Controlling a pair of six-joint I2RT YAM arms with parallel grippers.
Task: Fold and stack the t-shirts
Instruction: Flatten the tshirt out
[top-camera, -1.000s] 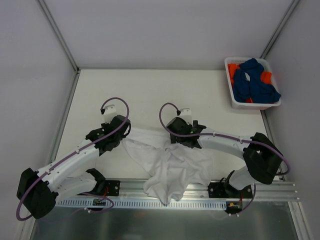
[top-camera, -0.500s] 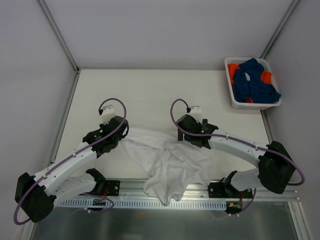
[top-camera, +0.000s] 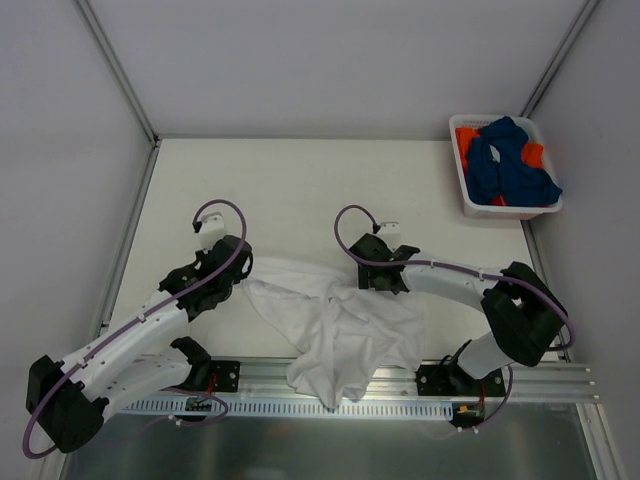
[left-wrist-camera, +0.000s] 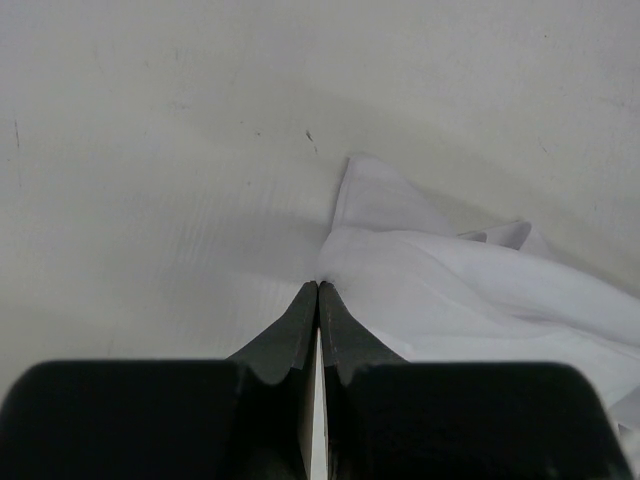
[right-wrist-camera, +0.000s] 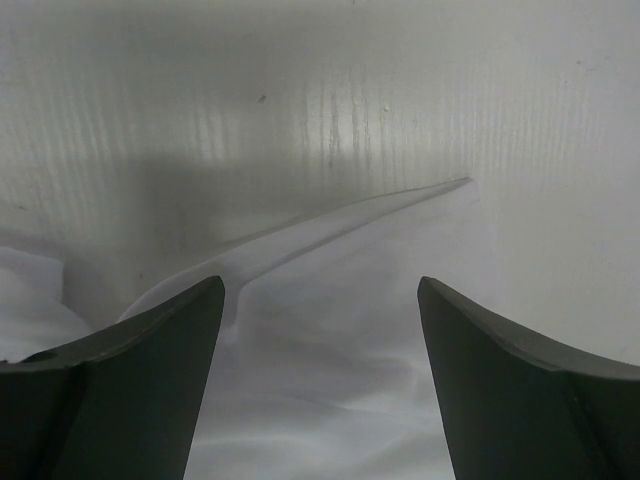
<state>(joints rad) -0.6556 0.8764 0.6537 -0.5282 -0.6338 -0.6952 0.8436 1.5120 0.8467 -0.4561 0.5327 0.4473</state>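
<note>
Cloth pinched on the left side: the left gripper (left-wrist-camera: 318, 287) is clenched on a corner of the white t-shirt (top-camera: 345, 335), jaws pressed together with a peak of fabric poking out just past the tips. That looks like an anchor hold, pinning one end so the shirt can be drawn flat.

Over to the right gripper (right-wrist-camera: 320, 290): it is released and spread wide, holding nothing, and it hovers low over a long raised crease that runs away between its fingers. My read is that it's lining up for a second pinch, so both arms can spread the garment.

And the shirt needs spreading. It lies rumpled between the two arms at the near side of the tabletop (top-camera: 300, 190), and its lower part spills over the near edge onto the metal rail (top-camera: 560, 380). That overhang is the thing to watch, because a pull the wrong way could drag more cloth off.

Room to work? Plenty. Beyond both wrists the surface runs bare to the back wall. The only other item is the white basket (top-camera: 505, 211) in the far right corner, well apart. It holds the dark blue shirts (top-camera: 510, 165) and the orange shirt (top-camera: 464, 137), bunched together, not yet folded.
</note>
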